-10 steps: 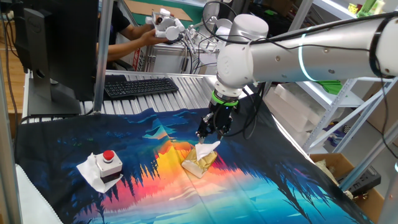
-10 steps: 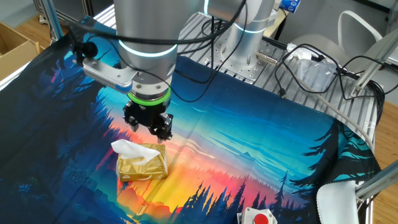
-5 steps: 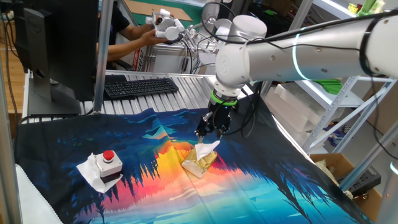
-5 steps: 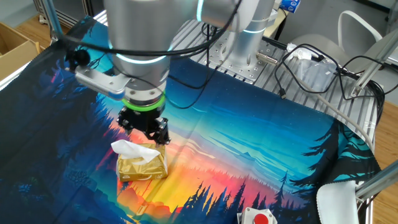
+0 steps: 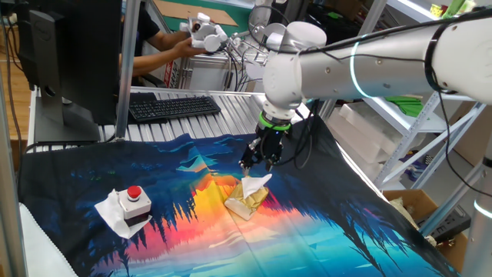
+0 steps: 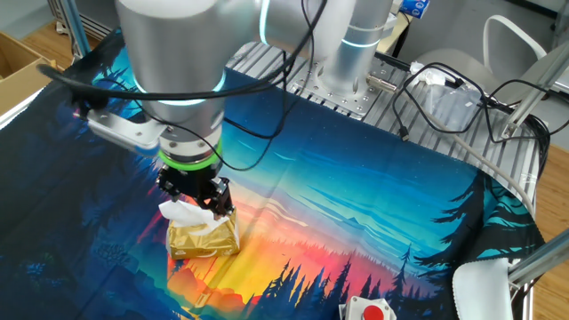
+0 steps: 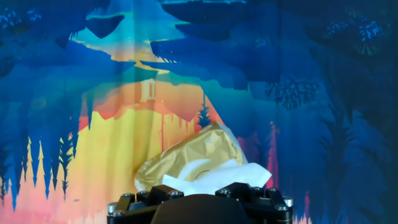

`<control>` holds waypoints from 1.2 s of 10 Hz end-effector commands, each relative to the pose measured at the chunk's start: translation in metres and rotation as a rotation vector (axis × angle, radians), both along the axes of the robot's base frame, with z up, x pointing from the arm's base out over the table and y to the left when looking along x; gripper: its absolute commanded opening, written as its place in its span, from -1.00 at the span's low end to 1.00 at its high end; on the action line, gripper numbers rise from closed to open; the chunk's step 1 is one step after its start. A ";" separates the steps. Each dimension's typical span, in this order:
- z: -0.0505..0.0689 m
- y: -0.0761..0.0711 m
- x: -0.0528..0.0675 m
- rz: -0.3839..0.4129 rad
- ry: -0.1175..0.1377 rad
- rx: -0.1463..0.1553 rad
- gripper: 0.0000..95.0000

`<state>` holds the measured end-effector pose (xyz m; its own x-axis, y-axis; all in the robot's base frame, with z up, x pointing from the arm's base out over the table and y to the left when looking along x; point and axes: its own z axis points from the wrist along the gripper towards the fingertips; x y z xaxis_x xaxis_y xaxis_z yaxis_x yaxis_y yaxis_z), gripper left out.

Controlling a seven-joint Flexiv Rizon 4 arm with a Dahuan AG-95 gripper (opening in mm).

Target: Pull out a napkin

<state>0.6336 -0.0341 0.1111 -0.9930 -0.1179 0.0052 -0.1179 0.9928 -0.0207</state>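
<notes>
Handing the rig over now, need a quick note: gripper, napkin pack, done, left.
Gripper: just above the napkin, fingers open; no grasp seen.
Gold tissue pack lies mid-cloth on the printed tablecloth, white napkin sticking out of its top, seen in hand view too.
Red button box sits apart near the cloth's edge.
Done: gripper positioned over the pack.
Left: descend, pinch the napkin, pull it out.

The gripper (image 6: 197, 196) hangs right over the gold napkin pack (image 6: 204, 237) and covers part of the white napkin (image 6: 183, 213). Its fingers are open. In the hand view, the gripper hides the lower part of the napkin (image 7: 214, 176) and pack (image 7: 186, 155).
</notes>
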 end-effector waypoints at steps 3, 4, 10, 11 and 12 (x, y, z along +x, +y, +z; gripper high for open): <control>-0.008 0.004 0.000 -0.002 0.003 0.005 0.60; -0.011 0.005 0.000 -0.004 0.002 0.008 0.60; -0.013 0.007 -0.002 0.012 0.012 0.004 0.60; -0.015 0.008 -0.003 0.013 0.012 0.002 0.20; -0.017 0.009 -0.005 0.011 0.013 0.002 0.20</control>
